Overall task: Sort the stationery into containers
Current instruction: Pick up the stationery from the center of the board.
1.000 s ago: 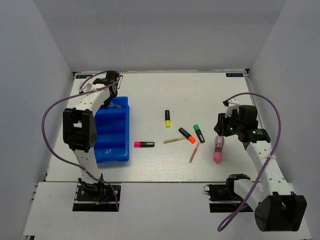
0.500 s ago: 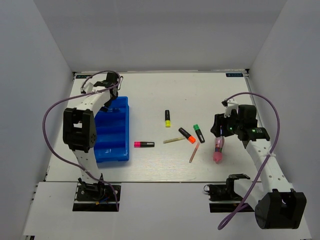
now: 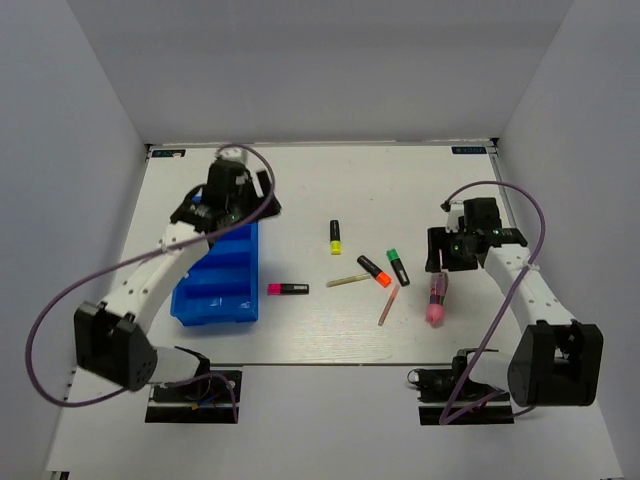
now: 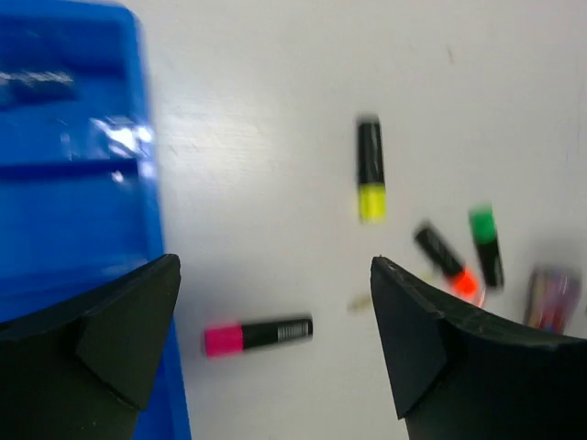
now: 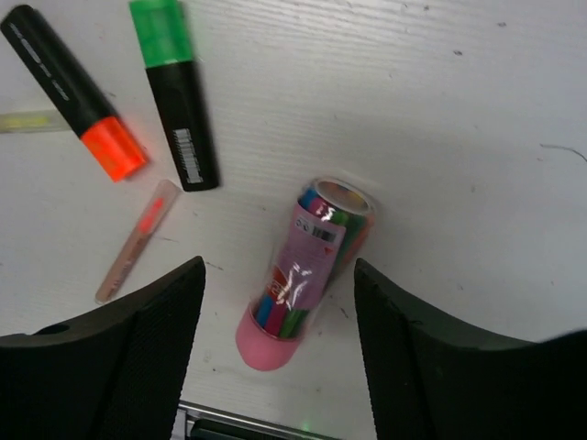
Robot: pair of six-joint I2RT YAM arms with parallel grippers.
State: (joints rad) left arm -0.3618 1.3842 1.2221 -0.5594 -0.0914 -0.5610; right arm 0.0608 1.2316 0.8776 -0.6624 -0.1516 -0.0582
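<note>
Both jaws spread; left arm (image 3: 150,275) over tray (image 3: 215,300), right arm (image 3: 520,285) over tube (image 3: 437,300).

blue tray (image 3: 215,300), highlighters (image 3: 375,271), pink tube (image 3: 437,300) outside

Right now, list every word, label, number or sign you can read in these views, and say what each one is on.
No text reads as words or numbers.
green highlighter: white barcode-like print, too small to read.
pink tube: label with a barcode and a red mark, unreadable.
orange highlighter: faint grey print, unreadable.
pink highlighter: white print patch, blurred.
corner stickers in the top view: too small to read.
</note>
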